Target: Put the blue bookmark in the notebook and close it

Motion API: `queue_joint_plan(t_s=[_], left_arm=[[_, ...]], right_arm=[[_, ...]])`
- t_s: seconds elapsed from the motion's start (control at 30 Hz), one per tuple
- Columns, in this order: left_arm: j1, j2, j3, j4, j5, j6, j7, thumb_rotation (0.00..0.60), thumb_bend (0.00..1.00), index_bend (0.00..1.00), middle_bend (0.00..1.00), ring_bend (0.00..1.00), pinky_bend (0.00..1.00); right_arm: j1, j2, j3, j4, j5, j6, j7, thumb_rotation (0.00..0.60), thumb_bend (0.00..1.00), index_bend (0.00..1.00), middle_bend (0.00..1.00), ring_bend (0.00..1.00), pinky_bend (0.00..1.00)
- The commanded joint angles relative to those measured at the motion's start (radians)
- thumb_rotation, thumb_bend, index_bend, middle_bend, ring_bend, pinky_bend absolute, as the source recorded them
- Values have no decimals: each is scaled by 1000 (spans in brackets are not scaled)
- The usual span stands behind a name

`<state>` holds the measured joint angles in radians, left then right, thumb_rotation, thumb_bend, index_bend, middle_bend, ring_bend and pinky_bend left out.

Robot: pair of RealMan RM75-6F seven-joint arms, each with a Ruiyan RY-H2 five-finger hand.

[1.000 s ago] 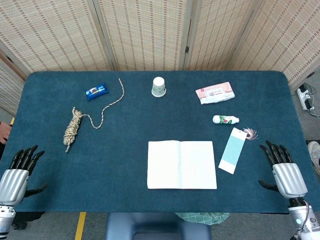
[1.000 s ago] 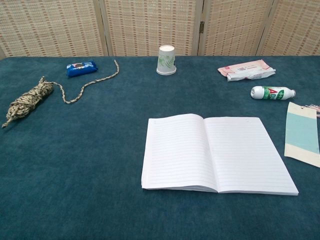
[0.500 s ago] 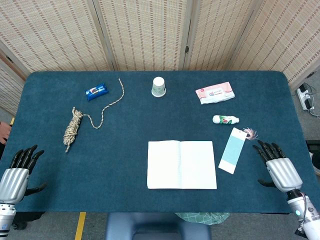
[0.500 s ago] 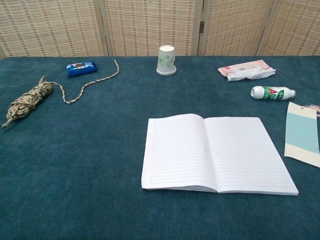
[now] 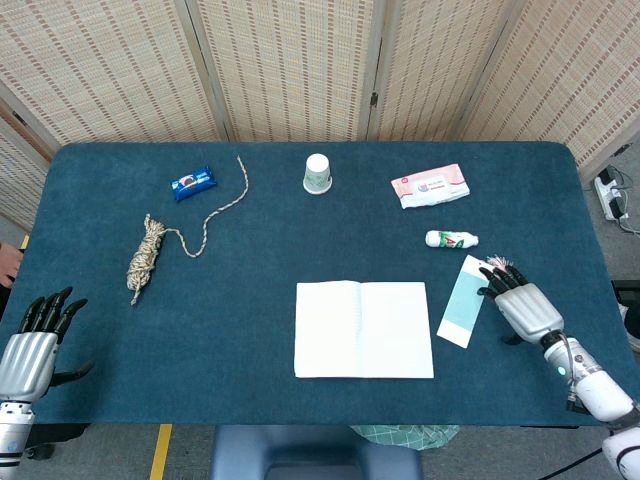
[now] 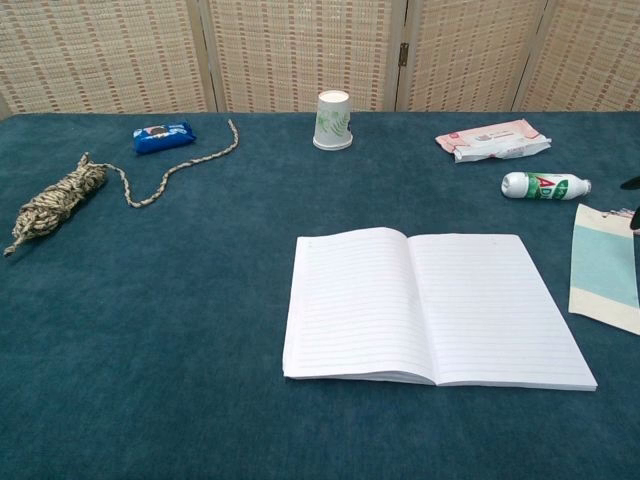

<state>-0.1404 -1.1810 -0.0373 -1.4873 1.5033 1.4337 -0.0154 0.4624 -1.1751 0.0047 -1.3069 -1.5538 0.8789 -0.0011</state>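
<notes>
Since the earlier frame, the right hand point(image 5: 521, 308) had been brought inward to the blue bookmark point(image 5: 463, 300), fingers spread and nothing held. Nearest, the left hand point(image 5: 30, 350) was kept empty, fingers apart, at the bench point(image 5: 250, 320) edge. The notebook point(image 5: 363, 329) lay open beside the bookmark; insertion and closing were judged still undone.

— What can't you make out?
— The chest view cuts the blue bookmark point(image 6: 604, 274) at its right edge, and of the right hand point(image 6: 632, 186) only dark fingertips poke in.
— And from the head?
— The left hand point(image 5: 30, 351) sits at the corner (wrist cropped); label print on the small bottle point(image 5: 451, 239) is unreadable.
</notes>
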Motion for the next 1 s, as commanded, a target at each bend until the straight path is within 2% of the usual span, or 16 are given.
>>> queue_joint_plan(t_s=[0.03, 0.3, 1.0], left_arm=[[0, -3, -2, 4, 1, 4, -5, 600, 171, 204, 55, 0, 0], [2, -3, -4, 9, 0, 10, -15, 600, 172, 208, 55, 0, 0], [1, -6, -6, 9, -10, 7, -5, 600, 171, 204, 56, 0, 0]], right_arm=[[24, -37, -7, 34, -14, -18, 25, 600, 124, 256, 0, 0, 0], [66, -81, -23, 73, -36, -37, 39, 600, 128, 258, 0, 0, 0], [112, -106, -58, 93, -27, -68, 5, 600, 145, 258, 0, 0, 0]])
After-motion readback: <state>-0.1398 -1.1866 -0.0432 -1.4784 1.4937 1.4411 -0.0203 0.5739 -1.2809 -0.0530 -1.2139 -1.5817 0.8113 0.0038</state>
